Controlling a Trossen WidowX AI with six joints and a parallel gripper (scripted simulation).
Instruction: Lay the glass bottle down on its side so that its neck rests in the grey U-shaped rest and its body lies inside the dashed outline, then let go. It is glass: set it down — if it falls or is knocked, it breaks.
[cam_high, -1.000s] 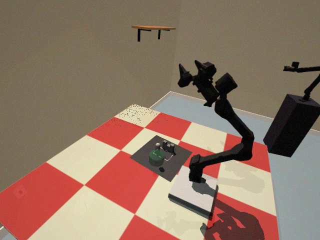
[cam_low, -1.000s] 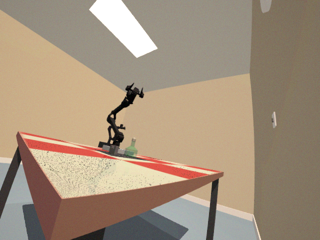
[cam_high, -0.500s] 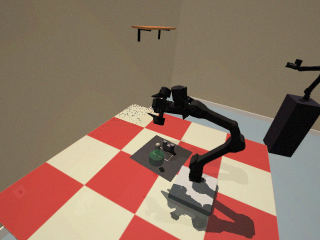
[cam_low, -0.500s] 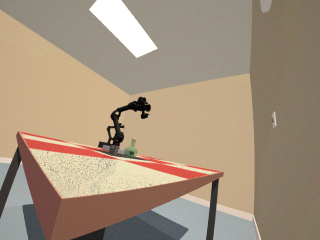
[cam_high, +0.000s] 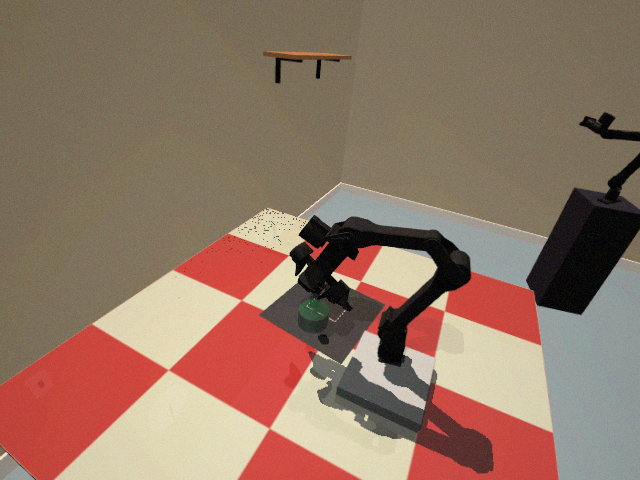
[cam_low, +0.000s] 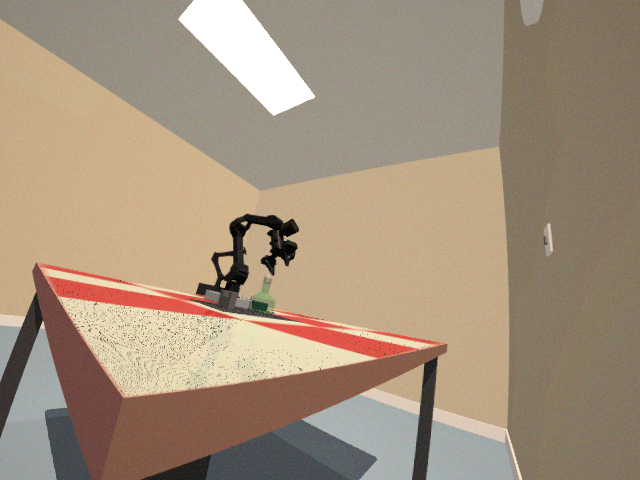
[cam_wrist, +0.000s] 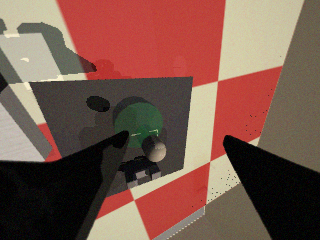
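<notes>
The green glass bottle (cam_high: 313, 316) (cam_low: 264, 298) (cam_wrist: 138, 122) stands upright on the dark mat (cam_high: 341, 351) (cam_wrist: 172, 92). Its pale top shows in the wrist view between the fingertips, nearer the left one. My gripper (cam_high: 323, 291) (cam_low: 280, 269) (cam_wrist: 175, 137) is wide open and empty, pointing down, tilted. In the exterior view the fingertips are just above the height of the bottle's top. The grey U-shaped rest (cam_low: 227, 300) (cam_wrist: 142, 172) stands on the mat beside the bottle. The gripper hides it in the top view. The dashed outline (cam_high: 336, 320) is partly behind the bottle and finger.
The arm's base stands on a pale slab (cam_high: 359, 384) near the mat. A small dark oval patch (cam_high: 323, 338) (cam_wrist: 98, 104) lies on the mat by the bottle. A wall shelf (cam_high: 307, 55) and another arm on a dark pedestal (cam_high: 581, 253) are well away.
</notes>
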